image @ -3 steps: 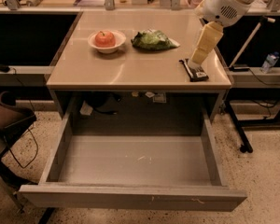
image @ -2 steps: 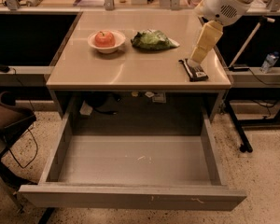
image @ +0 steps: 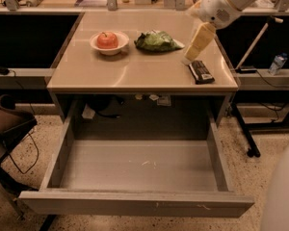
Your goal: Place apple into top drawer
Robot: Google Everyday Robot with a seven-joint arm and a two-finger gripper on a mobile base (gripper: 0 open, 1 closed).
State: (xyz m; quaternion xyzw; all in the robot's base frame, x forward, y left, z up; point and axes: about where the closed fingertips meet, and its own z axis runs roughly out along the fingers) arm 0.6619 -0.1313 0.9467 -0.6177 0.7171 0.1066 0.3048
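The apple in a white bowl, top drawer open beneath the table.
The apple and bowl sit at the table's back left; the gripper hangs just above the table's right side, and I cannot tell whether it is open or closed.
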